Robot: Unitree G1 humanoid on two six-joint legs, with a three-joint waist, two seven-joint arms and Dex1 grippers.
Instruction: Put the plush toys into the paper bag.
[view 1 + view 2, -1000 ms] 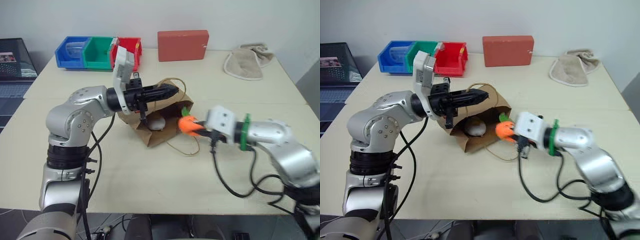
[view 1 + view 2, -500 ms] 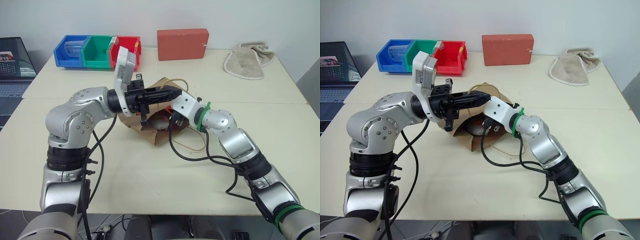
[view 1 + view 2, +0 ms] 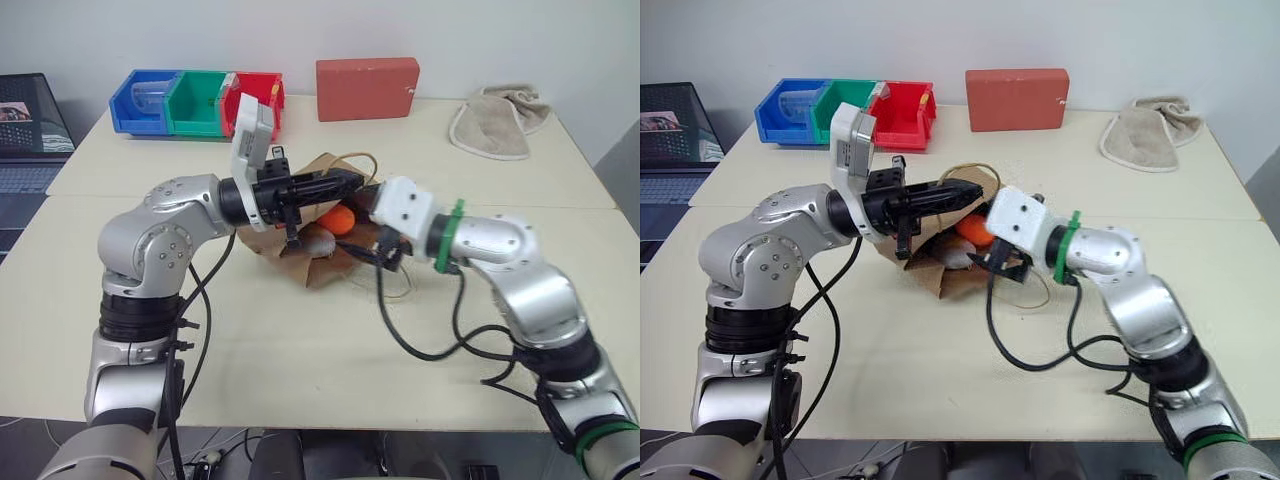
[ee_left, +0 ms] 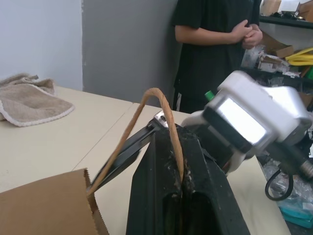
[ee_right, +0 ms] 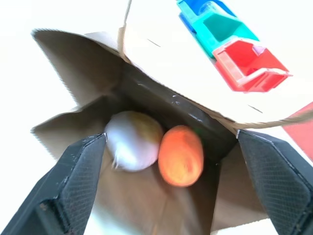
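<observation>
Head views: the paper bag lies on its side on the table, mouth toward the right gripper. The carrot toy and egg toy sit inside the mouth.

Left wrist view: the left gripper is clenched on the bag's handle, the loop rising from between its jaws.

Right wrist view: the right gripper's jaws stand released and wide, their fingers flanking the bag's mouth; both toys lie beyond them, side by side, touched by neither.
</observation>
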